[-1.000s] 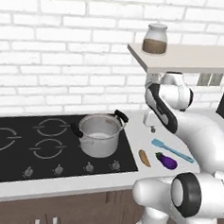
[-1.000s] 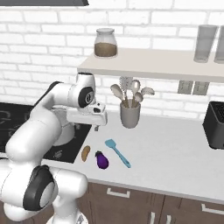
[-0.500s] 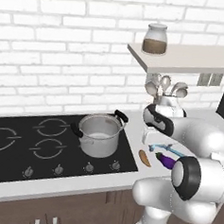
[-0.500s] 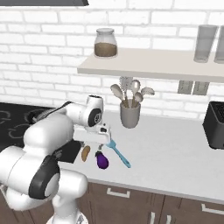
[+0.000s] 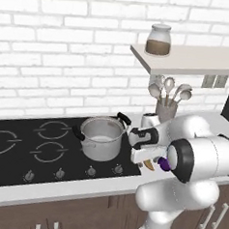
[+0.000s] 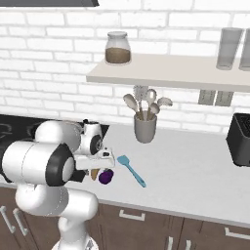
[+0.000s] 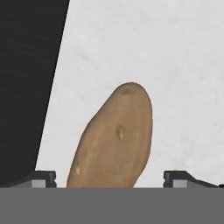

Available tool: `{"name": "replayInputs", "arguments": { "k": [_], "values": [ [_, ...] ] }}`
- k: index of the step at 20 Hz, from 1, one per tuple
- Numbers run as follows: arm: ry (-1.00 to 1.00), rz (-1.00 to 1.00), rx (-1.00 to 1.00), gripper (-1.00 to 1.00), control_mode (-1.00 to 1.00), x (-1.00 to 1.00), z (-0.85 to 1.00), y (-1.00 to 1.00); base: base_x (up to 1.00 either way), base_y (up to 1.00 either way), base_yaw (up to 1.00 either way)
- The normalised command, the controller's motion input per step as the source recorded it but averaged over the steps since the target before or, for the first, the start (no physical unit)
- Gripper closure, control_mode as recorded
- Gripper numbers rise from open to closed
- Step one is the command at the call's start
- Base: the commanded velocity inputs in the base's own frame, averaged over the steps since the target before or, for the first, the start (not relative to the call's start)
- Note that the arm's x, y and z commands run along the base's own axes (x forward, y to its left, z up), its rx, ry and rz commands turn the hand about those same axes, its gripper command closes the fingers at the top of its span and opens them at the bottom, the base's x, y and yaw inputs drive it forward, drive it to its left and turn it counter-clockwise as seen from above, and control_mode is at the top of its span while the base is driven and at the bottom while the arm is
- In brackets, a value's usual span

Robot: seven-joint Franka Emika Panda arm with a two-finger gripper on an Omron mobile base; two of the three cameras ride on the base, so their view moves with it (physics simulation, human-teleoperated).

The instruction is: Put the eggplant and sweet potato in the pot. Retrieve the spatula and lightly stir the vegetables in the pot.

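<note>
Inside, pot (image 5: pixel 101 140) bare, grey cup (image 6: pixel 145 129) holding pale spoons (image 6: pixel 146 100)

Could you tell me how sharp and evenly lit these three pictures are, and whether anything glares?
Left base view: even light, the pot crisp with soft sheen, no harsh glare. Right base view: sharp, a faint shadow beside the spatula. Hand view: the sweet potato is close and slightly soft-edged, flatly lit on the pale counter.

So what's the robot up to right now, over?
Gripper open, low over the sweet potato, jaws either side. Eggplant on the counter; pot empty. The eggplant is in the way.
</note>
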Motion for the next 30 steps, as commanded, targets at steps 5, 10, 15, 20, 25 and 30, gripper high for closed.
{"name": "replayInputs", "arguments": {
  "k": [5,10,15,20,25,30],
  "values": [
    [-0.02,0.08,-0.05,-1.00,-1.00,0.10,-0.44,-0.02,0.00,0.00,0.00],
    [-0.01,0.01,0.00,-1.00,-1.00,-0.02,-0.43,0.00,0.00,0.00,0.00],
    [-0.01,0.00,0.01,1.00,-1.00,-0.33,-0.39,0.05,0.00,0.00,0.00],
    [-0.10,-0.02,0.03,1.00,-1.00,-0.45,-0.06,0.02,0.00,0.00,0.00],
    [-0.22,0.00,0.07,1.00,-1.00,-0.72,0.47,0.00,0.00,0.00,0.00],
    [-0.23,0.00,0.00,1.00,-1.00,-0.86,1.00,0.11,0.00,0.00,0.00]
  ]
}}
